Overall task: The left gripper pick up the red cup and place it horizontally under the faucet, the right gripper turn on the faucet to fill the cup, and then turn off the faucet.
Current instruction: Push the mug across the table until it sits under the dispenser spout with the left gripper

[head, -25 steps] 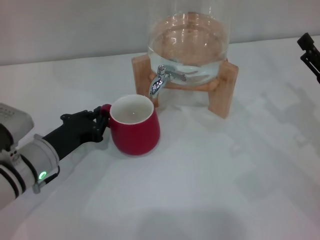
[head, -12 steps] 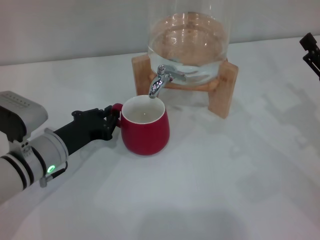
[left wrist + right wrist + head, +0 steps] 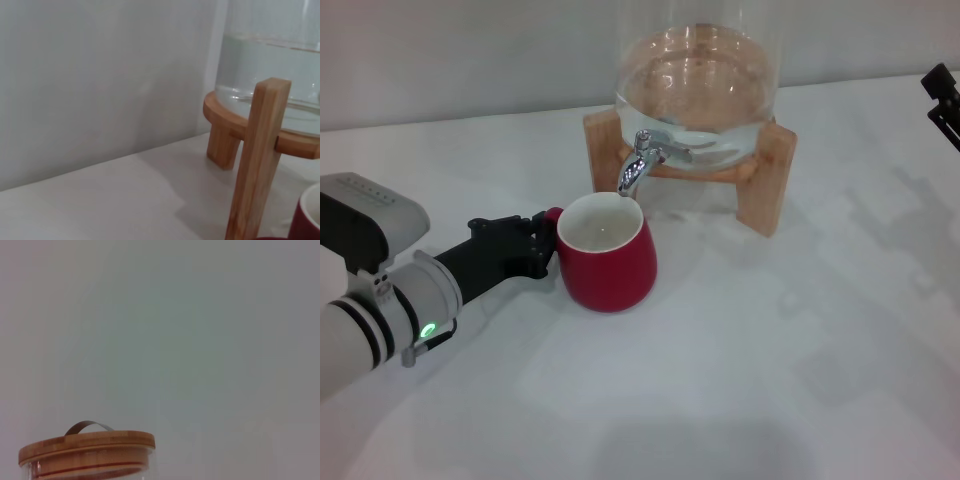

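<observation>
The red cup [image 3: 609, 258] stands upright on the white table with its white inside showing, its far rim just under the spout of the chrome faucet [image 3: 638, 163]. My left gripper [image 3: 542, 243], black on a white arm with a green light, is shut on the cup's handle on the cup's left side. A sliver of the cup's rim [image 3: 305, 220] shows in the left wrist view. My right gripper [image 3: 940, 100] shows only as a black tip at the right edge of the head view, far from the faucet.
The faucet is fitted to a clear glass jar [image 3: 700, 85] of water on a wooden stand [image 3: 765, 185] at the back centre. The stand's leg [image 3: 255, 165] shows close in the left wrist view. The jar's wooden lid [image 3: 87, 445] shows in the right wrist view.
My left gripper carried the cup a little right, from beside the faucet's spout to under it. The right gripper has not moved.
</observation>
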